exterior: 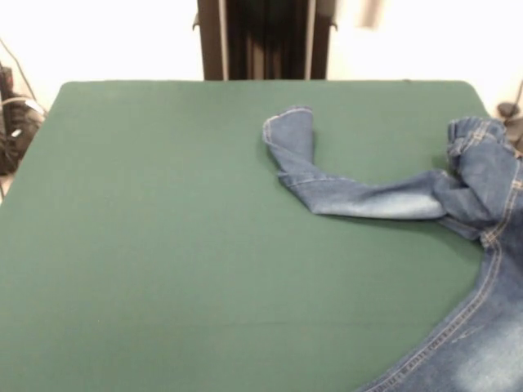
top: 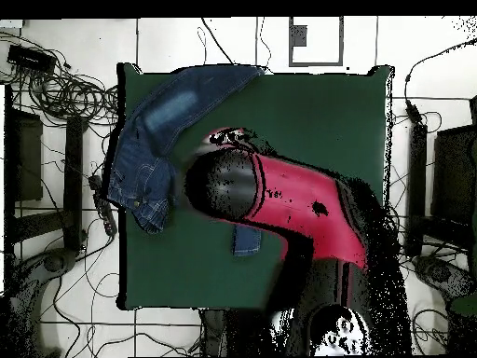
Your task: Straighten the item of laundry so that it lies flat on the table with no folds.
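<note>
A pair of blue jeans point(exterior: 384, 198) lies crumpled at the right side of the dark green table point(exterior: 163, 245). One leg runs toward the middle and bends at its cuff point(exterior: 291, 131). The waist is bunched at the right edge, and the other leg runs off the bottom right corner. In the overhead view the jeans point(top: 154, 140) lie along the table's point(top: 317, 121) left side, with a cuff point(top: 247, 240) showing below the arm. The red and black arm reaches over the table's middle, and its black end with the gripper point(top: 219, 182) hangs above bare cloth beside the jeans leg. The front view shows no gripper.
The robot's black pedestal point(exterior: 265, 39) stands at the table's far side. Cables and dark stands point(top: 56, 103) lie on the floor around the table. The table's left half in the front view is bare green cloth.
</note>
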